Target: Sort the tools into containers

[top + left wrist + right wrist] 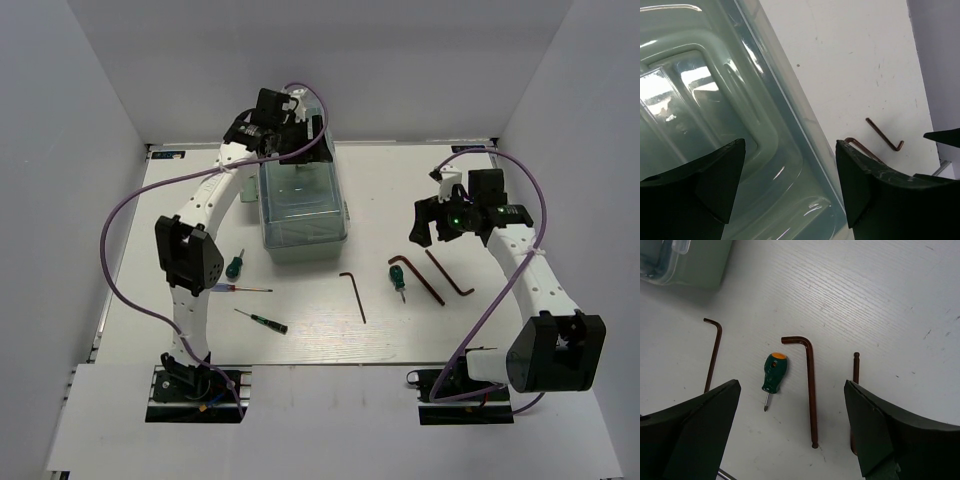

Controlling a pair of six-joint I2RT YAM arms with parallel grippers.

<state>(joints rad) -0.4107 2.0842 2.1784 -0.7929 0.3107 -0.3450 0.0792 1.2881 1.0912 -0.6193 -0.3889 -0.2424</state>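
Reddish-brown hex key (811, 390) lies flat mid-frame; my right pincer (790, 383), jaws apart like my left pincer (790, 141), may slip off it

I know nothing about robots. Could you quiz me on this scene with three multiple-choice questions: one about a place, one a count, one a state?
1. Where is the left gripper?
A) above the toolbox lid
B) resting on the floor
C) folded at its own base

2. How many hex keys lie on the table?
A) one
B) three
C) five

3. The right gripper is:
A) open, empty
B) shut on a hex key
C) shut tight, empty

Answers:
1 A, the lid fills its wrist view.
2 B, three L-shaped bars show.
3 A, its jaws stand wide apart with nothing between them.
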